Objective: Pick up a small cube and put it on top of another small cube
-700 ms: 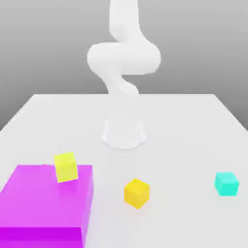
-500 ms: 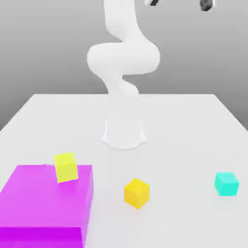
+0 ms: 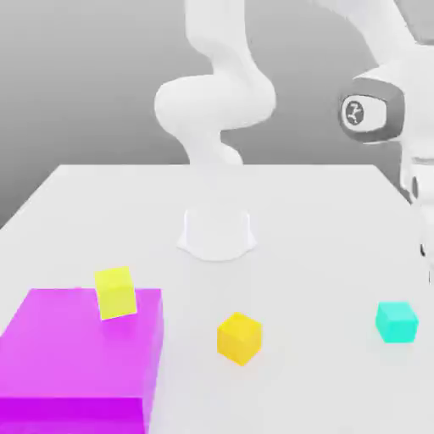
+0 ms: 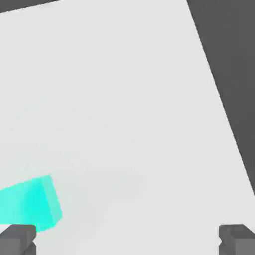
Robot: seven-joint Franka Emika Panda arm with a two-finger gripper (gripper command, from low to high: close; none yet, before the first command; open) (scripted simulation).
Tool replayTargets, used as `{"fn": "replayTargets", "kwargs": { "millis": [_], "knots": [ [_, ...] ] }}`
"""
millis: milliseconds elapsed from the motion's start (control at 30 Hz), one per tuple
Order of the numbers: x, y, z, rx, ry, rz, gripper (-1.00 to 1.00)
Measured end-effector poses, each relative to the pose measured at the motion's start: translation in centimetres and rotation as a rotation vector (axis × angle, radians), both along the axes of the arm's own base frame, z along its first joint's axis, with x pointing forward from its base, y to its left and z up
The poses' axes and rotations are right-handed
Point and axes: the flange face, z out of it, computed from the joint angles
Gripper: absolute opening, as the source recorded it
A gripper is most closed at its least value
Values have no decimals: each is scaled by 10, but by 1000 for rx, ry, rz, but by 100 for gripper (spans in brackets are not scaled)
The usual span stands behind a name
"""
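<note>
Cube first, since that's what this move hangs on: the cyan cube is sitting on the bench, over toward the exterior view's right, and nothing's got hold of it. The hand is wide, nothing between the fingers. Thing is, it isn't lined up imo. In the hand view the cyan cube is over by one fingertip instead of in the gap, and its sides look a bit turned from the line across the fingers. From the exterior view I'd say it's lower than the wrist and toward that view's left of it. No long axis to worry about, so I'd shift sideways toward the cube, twist a little to square up, then go down. Drop straight from here and a finger could land on it or shove it

What's changed: a moment ago there were just dark tips up at the exterior view's top edge, now the arm has swung well down along that view's right side. Cubes haven't budged: orange-yellow cube is still alone on the bench between the cyan one and the magenta block, ready to be stacked on
</note>
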Motion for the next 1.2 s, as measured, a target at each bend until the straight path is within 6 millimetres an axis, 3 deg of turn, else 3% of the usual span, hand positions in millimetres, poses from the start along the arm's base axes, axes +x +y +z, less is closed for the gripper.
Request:
{"fn": "replayTargets", "kwargs": {
  "millis": [100,233,267,500,700,767,800,900,1067,1200],
  "knots": [
    [-26,5,-49,-49,44,117,0],
    [-31,6,-96,-57,52,136,0],
    [-31,5,-106,-57,53,136,-100],
    [-32,5,-109,-58,53,137,-100],
    [-28,-1,-51,-60,52,120,-100],
    [-6,-42,-35,-66,46,0,-100],
    [11,-76,-29,-68,45,-100,-100],
    [27,-149,-12,-67,47,-311,-100],
    [16,-252,6,-41,67,-632,-100],
    [13,-268,-18,-29,76,-691,-100]
  ]
}}
